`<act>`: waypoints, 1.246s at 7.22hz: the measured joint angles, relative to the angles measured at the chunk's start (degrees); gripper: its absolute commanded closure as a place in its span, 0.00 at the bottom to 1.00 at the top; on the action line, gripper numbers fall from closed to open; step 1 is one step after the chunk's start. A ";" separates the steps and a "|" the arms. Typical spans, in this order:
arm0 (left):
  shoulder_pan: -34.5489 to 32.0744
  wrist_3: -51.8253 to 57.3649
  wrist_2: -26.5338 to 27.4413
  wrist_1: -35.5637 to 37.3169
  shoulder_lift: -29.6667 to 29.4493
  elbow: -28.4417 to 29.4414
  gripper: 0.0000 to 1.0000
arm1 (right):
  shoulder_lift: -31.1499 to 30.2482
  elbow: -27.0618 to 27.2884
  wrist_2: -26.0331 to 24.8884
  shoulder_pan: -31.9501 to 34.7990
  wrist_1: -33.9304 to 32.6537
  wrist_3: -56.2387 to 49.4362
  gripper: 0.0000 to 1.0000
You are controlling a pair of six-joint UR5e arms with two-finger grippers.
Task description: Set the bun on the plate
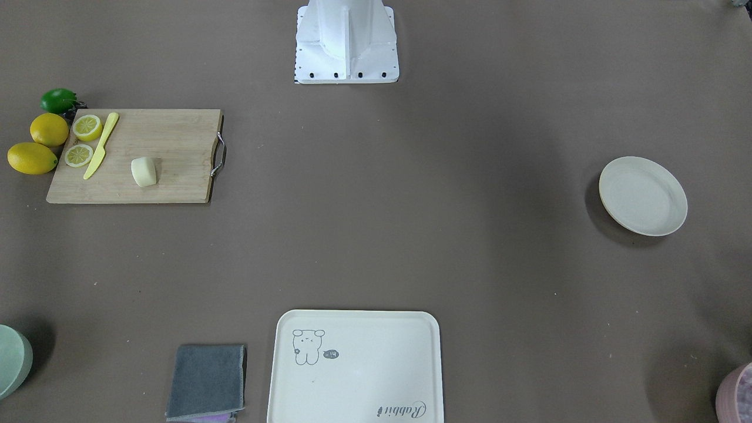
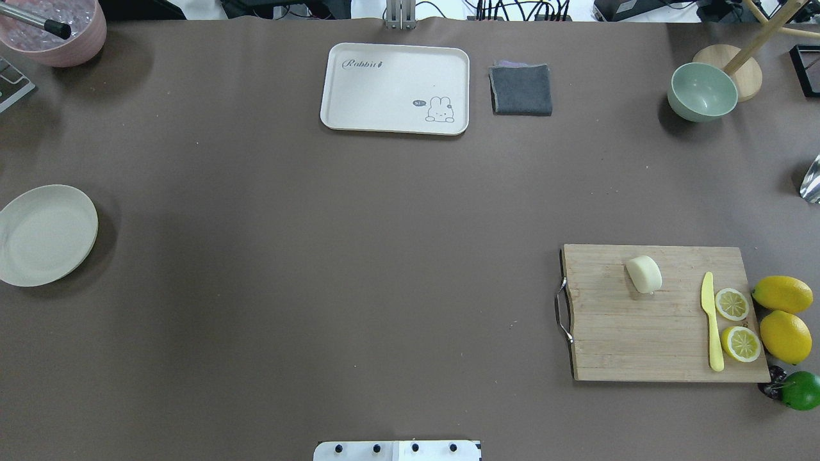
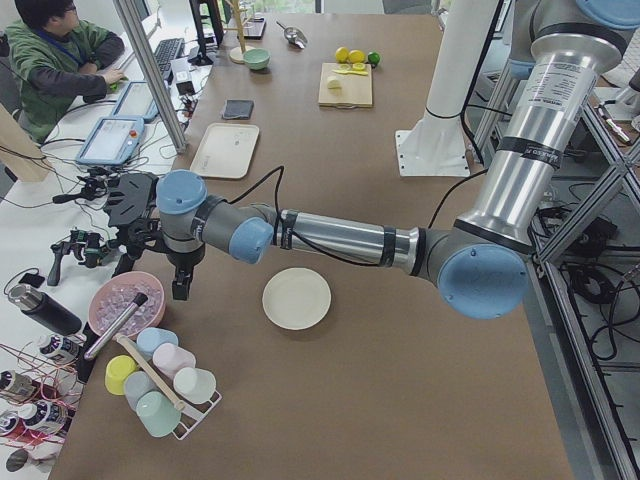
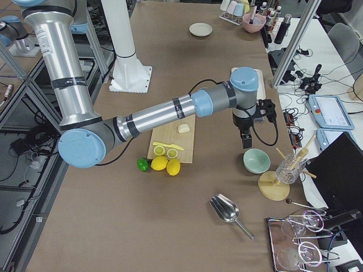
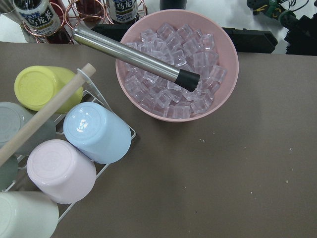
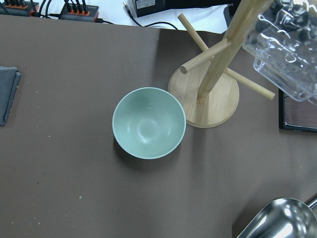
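Note:
The bun [image 2: 644, 274], a pale cream lump, lies on a wooden cutting board [image 2: 660, 333] at the table's right side; it also shows in the front view [image 1: 144, 171]. Far across the table on the left sits the round off-white plate [image 2: 45, 234], with nothing on it. My left gripper [image 3: 182, 288] shows only in the left side view, hanging beside the pink ice bowl, a little way from the plate [image 3: 296, 298]. My right gripper [image 4: 247, 140] shows only in the right side view, above the green bowl and past the board. I cannot tell whether either is open or shut.
On the board lie a yellow knife [image 2: 711, 330] and two lemon halves [image 2: 731, 303]; whole lemons [image 2: 783, 294] and a lime [image 2: 801, 390] sit beside it. At the far edge are a cream tray [image 2: 395, 88], grey cloth [image 2: 521, 89], green bowl [image 6: 148, 123], pink ice bowl [image 5: 176, 64] and cup rack [image 5: 74, 148].

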 measured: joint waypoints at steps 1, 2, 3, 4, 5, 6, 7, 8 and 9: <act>-0.01 -0.04 0.00 -0.02 0.16 -0.02 0.02 | 0.02 0.22 0.02 -0.04 0.01 0.02 0.00; -0.02 -0.05 0.02 -0.04 0.34 -0.07 0.02 | 0.02 0.53 0.04 -0.06 0.00 0.08 0.00; 0.00 -0.09 0.10 -0.40 0.47 -0.04 0.02 | -0.01 0.73 0.00 -0.11 0.04 0.19 0.00; 0.08 -0.38 0.19 -0.73 0.26 0.35 0.02 | -0.02 0.80 -0.04 -0.14 0.09 0.30 0.00; 0.09 -0.63 -0.11 -0.79 -0.37 1.47 0.02 | 0.01 0.82 -0.07 -0.16 0.12 0.35 0.00; -0.02 -0.77 -0.72 -0.95 -0.94 2.46 0.02 | 0.03 0.84 -0.10 -0.17 0.13 0.40 0.00; -0.06 -0.70 -0.98 -1.02 -1.02 3.01 0.02 | 0.03 0.92 -0.14 -0.17 0.13 0.42 0.00; 0.15 -0.27 -0.84 -1.10 -1.04 3.07 0.02 | 0.04 1.29 -0.20 -0.18 0.12 0.41 0.00; 0.50 -0.01 -0.53 -1.07 -1.03 2.08 0.02 | 0.03 1.93 -0.26 -0.18 0.08 0.41 0.00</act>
